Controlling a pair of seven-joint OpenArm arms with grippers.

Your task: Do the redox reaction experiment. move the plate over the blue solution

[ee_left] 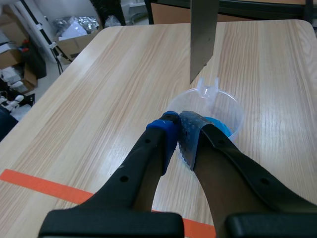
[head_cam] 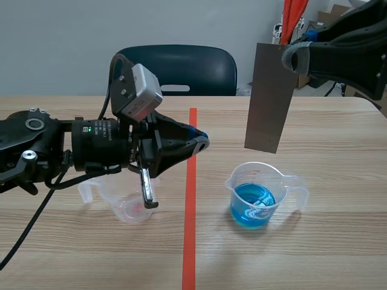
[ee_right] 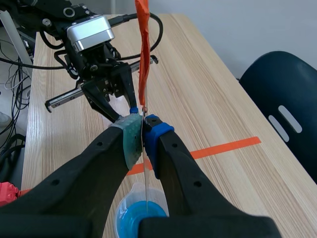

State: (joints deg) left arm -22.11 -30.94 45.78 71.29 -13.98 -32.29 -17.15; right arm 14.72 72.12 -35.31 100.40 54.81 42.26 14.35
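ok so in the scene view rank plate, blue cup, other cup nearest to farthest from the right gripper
1. plate: clamped in the right gripper's fingers, up high.
2. blue cup: standing below the plate.
3. other cup: far left, under the left arm.

Light wood-grain table (head_cam: 338, 254) is carrying two clear plastic cups. The cup of blue solution (head_cam: 254, 199) is sitting right of the orange-red tape line (head_cam: 190, 241). The second cup (head_cam: 130, 208), with a faint pink trace at its bottom, is sitting left of it. Both are standing upright, well apart.
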